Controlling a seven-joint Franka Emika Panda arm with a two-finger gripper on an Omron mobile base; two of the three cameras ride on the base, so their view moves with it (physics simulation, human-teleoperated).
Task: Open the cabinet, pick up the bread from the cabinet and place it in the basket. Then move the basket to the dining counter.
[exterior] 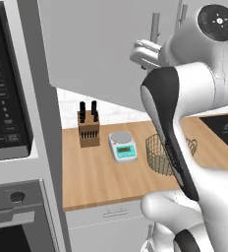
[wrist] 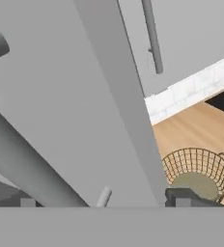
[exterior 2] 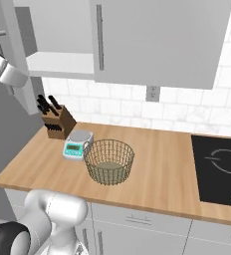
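Below the hand (wrist: 102,202), whose fingers stand spread with the cabinet (wrist: 65,96) door's long handle between them, the basket (wrist: 197,172) sits on the wood bench (exterior 2: 157,164). From the right base camera the left door hangs open, baring a white shelf (exterior 2: 57,63); bare bench lies right of the basket.
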